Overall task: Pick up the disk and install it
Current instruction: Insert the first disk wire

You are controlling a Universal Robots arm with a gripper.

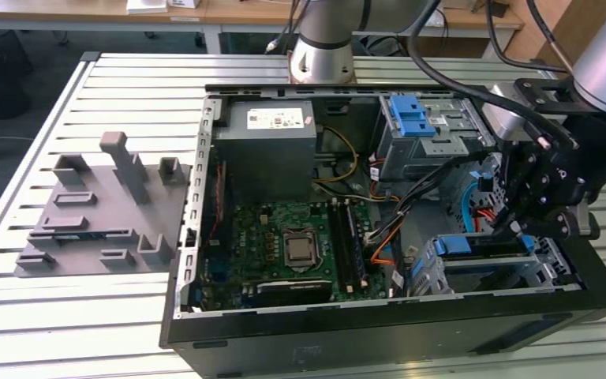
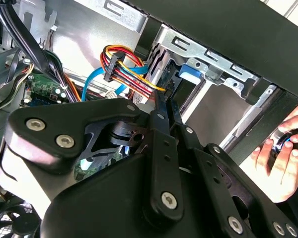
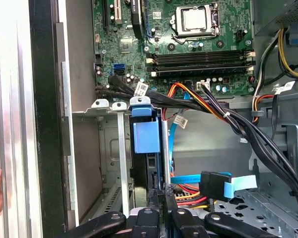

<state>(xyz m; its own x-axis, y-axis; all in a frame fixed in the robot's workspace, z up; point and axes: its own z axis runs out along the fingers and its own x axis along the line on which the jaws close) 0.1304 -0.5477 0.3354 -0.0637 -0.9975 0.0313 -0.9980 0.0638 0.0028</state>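
Observation:
The disk (image 3: 146,136) stands on edge inside the lower metal drive cage (image 3: 102,106) of the open computer case, and its blue carrier tab faces up. The exterior view has the disk (image 1: 479,246) at the case's front right corner. My gripper (image 3: 162,194) reaches down into that bay with its fingers shut together. The fingertips meet the disk's near edge beside the cage wall. The second wrist view shows the gripper (image 2: 164,96) tapering to the blue tab of the disk (image 2: 191,69). In the exterior view the gripper (image 1: 514,233) hangs just above the cage.
Bundled cables and a blue-tabbed connector (image 3: 216,181) lie beside the bay. The motherboard (image 1: 293,245) and the grey power-supply box (image 1: 271,130) fill the case's left half, with a blue latch (image 1: 413,118) farther back. A grey fixture (image 1: 98,213) sits on the table. A person's hand (image 2: 283,148) rests by the case.

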